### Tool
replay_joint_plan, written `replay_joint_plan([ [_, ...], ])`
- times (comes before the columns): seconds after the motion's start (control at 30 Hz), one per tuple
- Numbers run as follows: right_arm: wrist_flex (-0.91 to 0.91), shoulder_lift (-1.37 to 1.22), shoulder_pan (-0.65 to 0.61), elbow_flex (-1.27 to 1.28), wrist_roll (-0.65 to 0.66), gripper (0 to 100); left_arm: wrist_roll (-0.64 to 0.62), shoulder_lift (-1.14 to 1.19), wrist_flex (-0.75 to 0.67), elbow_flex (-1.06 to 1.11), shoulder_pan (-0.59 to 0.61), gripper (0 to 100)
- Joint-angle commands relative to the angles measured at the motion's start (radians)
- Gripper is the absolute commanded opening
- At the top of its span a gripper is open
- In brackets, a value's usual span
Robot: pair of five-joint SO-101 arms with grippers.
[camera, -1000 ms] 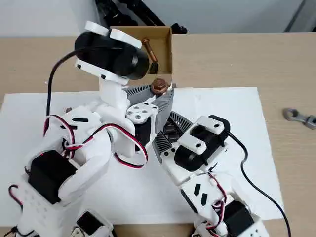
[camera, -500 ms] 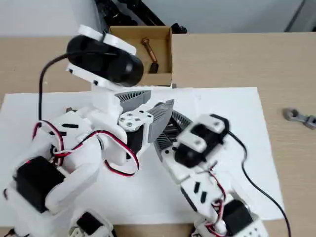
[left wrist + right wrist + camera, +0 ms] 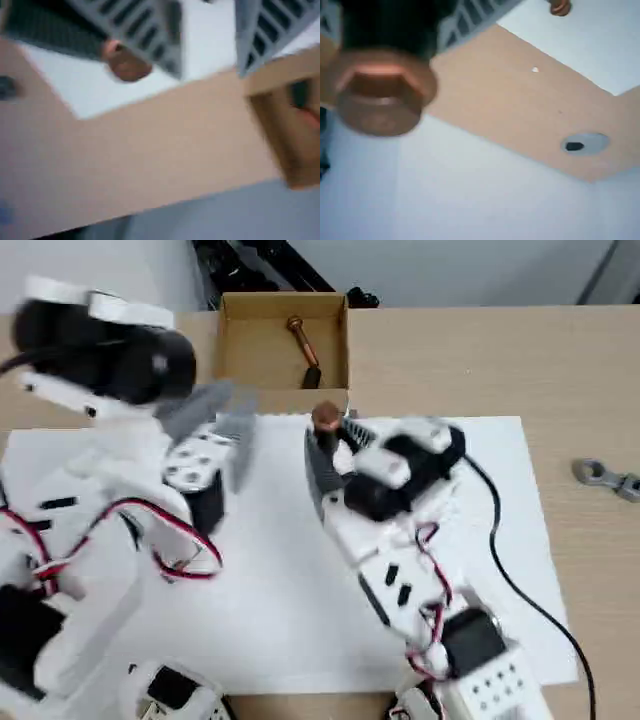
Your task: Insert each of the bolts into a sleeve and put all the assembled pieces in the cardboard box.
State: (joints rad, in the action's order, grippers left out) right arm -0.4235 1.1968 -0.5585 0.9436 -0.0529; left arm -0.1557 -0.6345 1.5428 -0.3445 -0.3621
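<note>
cardboard box (image 3: 262,352) on table (image 3: 450,360), beside white sheet (image 3: 270,570)

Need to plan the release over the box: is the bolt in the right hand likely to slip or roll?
The bolt looks like solid coppery metal, so it is probably stiff and heavy for its size. Its smooth surface might slip in the right hand. Its hexagonal head should limit rolling inside the cardboard box.

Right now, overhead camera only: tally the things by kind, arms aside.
Box: 1
Bolts: 2, one in the box, one in the right gripper
Wrench: 1
Paper sheet: 1
Total: 5
</note>
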Motion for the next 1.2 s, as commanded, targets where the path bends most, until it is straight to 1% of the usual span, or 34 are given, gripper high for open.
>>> replay_joint_plan([
  [0.0,0.047,-0.151,0.044,-0.167,0.002,0.4,0.061,0.003,0.049,-0.013,0.089,1],
  [0.2,0.182,-0.404,0.047,-0.324,0.006,0.4,0.071,0.003,0.180,-0.010,0.187,1],
  [0.27,0.219,-0.503,0.050,-0.365,0.008,0.4,0.104,0.006,0.201,0.002,0.236,1],
  [0.37,0.248,-0.659,0.051,-0.451,0.008,0.7,0.146,0.003,0.193,0.085,0.319,1],
  [0.5,0.245,-0.885,0.053,-0.637,0.009,0.8,0.149,0.003,0.173,0.217,0.417,1],
  [0.67,0.245,-1.171,0.091,-0.898,0.006,0.8,0.152,0.002,0.167,0.268,0.506,1],
  [0.83,0.243,-1.452,0.130,-1.154,0.009,0.8,0.152,0.002,0.161,0.303,0.543,1],
  [1.0,0.243,-1.718,0.139,-1.369,0.009,0.8,0.152,0.002,0.135,0.401,0.543,1],
  [1.17,0.245,-1.914,0.147,-1.542,0.005,0.8,0.152,0.000,0.124,0.420,0.543,1],
])
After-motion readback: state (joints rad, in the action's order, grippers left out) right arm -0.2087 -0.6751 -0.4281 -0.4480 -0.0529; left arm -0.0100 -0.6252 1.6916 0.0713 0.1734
